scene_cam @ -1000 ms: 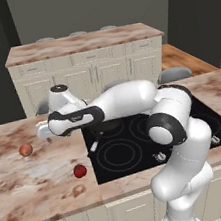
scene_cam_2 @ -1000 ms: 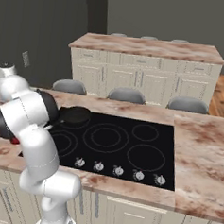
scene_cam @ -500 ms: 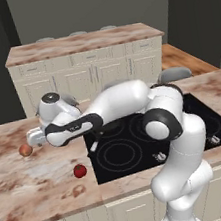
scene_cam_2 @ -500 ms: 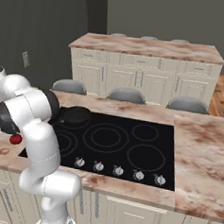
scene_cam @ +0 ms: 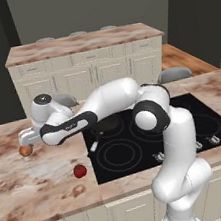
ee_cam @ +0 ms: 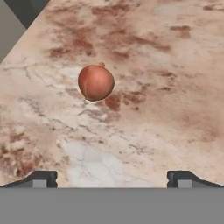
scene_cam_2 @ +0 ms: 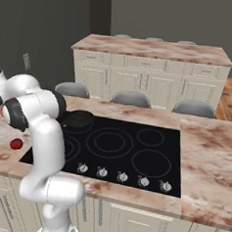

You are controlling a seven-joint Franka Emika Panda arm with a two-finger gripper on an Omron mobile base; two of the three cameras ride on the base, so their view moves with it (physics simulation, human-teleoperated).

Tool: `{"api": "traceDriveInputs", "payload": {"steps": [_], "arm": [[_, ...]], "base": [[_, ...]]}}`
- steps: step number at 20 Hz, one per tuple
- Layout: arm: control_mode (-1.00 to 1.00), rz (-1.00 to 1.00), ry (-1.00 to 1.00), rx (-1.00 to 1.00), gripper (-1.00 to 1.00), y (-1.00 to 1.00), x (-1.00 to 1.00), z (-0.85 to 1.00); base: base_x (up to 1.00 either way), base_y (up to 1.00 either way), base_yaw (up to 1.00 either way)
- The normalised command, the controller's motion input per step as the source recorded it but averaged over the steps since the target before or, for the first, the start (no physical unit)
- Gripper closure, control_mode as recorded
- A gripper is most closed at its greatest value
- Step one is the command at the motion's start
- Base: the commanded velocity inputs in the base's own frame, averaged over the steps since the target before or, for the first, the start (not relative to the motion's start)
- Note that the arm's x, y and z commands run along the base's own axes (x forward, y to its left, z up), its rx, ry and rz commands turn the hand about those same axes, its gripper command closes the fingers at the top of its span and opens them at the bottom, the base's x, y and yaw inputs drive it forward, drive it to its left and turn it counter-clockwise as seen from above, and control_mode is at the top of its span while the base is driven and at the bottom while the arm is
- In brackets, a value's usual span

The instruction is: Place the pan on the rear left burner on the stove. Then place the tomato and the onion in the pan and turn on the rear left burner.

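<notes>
The orange-tan onion (scene_cam: 25, 151) lies on the marble counter left of the stove (scene_cam: 139, 151). My gripper (scene_cam: 26, 141) hovers just above it, open and empty. In the hand view the onion (ee_cam: 96, 82) sits ahead of the gripper (ee_cam: 112, 178), slightly left of centre, apart from both fingertips (ee_cam: 42, 178). The red tomato (scene_cam: 80, 171) rests nearer the counter's front, by the stove's left edge, and appears as the tomato (scene_cam_2: 16, 144) from the right. The black pan (scene_cam_2: 78, 119) stands at the stove's (scene_cam_2: 135, 153) rear left corner, covering the rear left burner.
A row of silver knobs (scene_cam_2: 123, 176) runs along the stove's front. My arm (scene_cam: 111, 100) stretches low over the stove's left part. Grey stools (scene_cam_2: 131, 98) stand behind the counter, and an island (scene_cam: 82, 46) lies farther back.
The arm has swung left across the counter and lowered, bringing the open gripper from near the stove's edge to just over the onion. Pan, tomato and onion have not moved.
</notes>
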Motion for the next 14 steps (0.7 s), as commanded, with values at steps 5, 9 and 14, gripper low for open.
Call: {"api": "traceDriveInputs", "payload": {"steps": [5,9,14], "arm": [[-1.00,0.01,0.00,0.00,-1.00,0.28,0.09,0.00],[-1.00,0.00,0.00,-0.05,-1.00,0.07,0.02,-0.01],[-1.00,0.00,-0.02,-0.08,-1.00,0.01,0.08,-0.13]], "base": [[0.00,0.00,0.00],[0.00,0.00,0.00],[0.00,0.00,0.00]]}}
